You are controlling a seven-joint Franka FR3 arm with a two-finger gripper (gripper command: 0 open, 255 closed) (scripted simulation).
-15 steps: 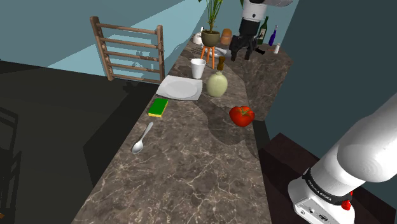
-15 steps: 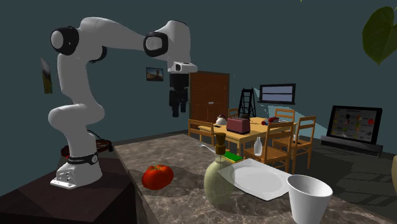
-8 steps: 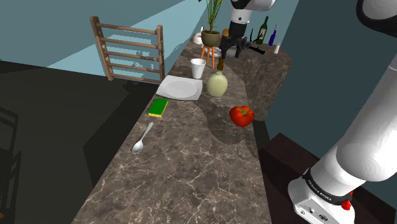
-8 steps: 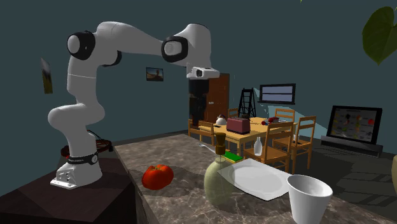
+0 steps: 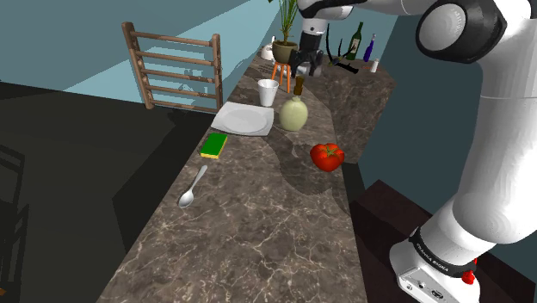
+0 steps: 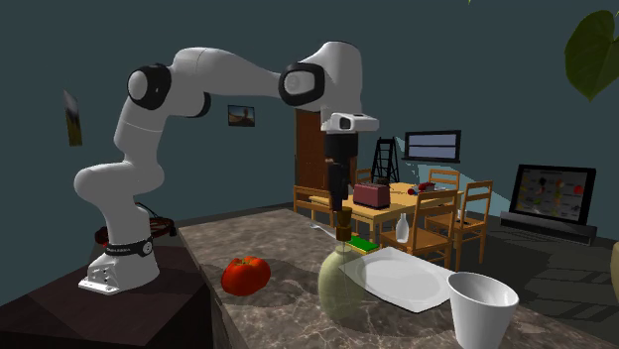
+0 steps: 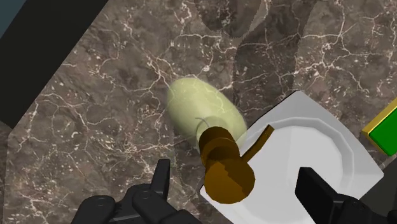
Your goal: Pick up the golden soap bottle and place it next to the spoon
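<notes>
A marble counter (image 5: 258,232) carries a spoon (image 5: 193,187) well away from the jaws, then a green and yellow sponge (image 5: 214,145) and a white plate (image 5: 244,119) nearer them. The soap bottle (image 5: 293,114), pale green with a brown pump, stands upright just beside the plate, directly below the black gripper (image 5: 308,64). The fingers (image 7: 161,181) stand apart on either side of the pump, not touching it. A red tomato (image 5: 327,156) lies apart from them.
</notes>
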